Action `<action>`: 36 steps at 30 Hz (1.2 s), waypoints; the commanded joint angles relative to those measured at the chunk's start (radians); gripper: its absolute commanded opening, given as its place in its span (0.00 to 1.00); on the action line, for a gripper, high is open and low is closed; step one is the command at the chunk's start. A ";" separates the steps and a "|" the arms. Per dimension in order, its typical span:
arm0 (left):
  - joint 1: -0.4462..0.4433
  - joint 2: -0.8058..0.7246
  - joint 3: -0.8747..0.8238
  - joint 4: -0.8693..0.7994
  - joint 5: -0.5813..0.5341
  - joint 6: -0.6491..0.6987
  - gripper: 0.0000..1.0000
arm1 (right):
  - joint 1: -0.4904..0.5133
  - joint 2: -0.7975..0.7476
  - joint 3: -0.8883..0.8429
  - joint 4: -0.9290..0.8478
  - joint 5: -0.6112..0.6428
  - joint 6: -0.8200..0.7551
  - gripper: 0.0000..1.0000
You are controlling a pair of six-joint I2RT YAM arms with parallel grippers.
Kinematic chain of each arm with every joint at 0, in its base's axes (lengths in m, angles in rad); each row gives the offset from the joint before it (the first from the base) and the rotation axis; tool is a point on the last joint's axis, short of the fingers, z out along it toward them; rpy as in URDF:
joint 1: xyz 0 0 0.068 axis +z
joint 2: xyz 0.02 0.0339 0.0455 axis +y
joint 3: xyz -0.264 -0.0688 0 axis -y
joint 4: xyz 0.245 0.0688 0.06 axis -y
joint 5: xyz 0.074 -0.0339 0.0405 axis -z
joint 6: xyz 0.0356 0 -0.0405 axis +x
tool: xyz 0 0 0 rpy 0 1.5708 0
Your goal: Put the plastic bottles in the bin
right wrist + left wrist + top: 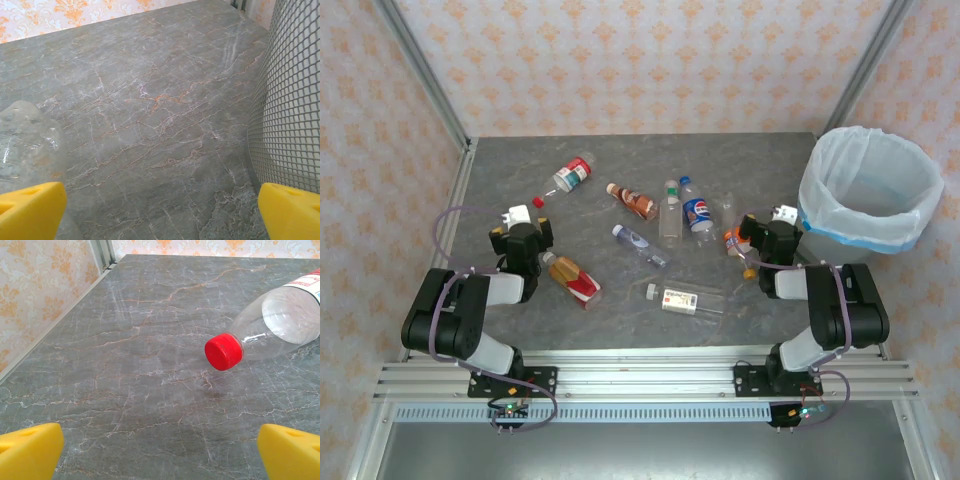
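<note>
Task progress is nil: the bin (865,238) at right of the top view appears empty, the plastic bottles (685,300) lie scattered across mid-frame on the tabletop (750,170), and the left gripper (160,454) and right gripper (160,214) stand open, holding nothing.

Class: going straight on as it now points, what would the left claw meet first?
Likely the red cap of the lying clear bottle, just right of centre ahead of the open left claw; depth is unclear, so the table might come first.
</note>
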 commanded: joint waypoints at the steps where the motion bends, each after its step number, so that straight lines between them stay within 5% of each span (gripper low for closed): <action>1: -0.006 -0.005 0.010 0.032 -0.033 0.010 1.00 | -0.005 -0.006 0.001 0.013 0.043 -0.015 0.99; 29: -0.006 -0.005 0.010 0.032 -0.031 0.010 1.00 | -0.007 -0.008 0.011 -0.008 -0.044 -0.049 0.99; 36: -0.007 -0.040 0.055 -0.070 0.013 0.032 1.00 | -0.006 -0.081 0.068 -0.164 -0.118 -0.081 0.99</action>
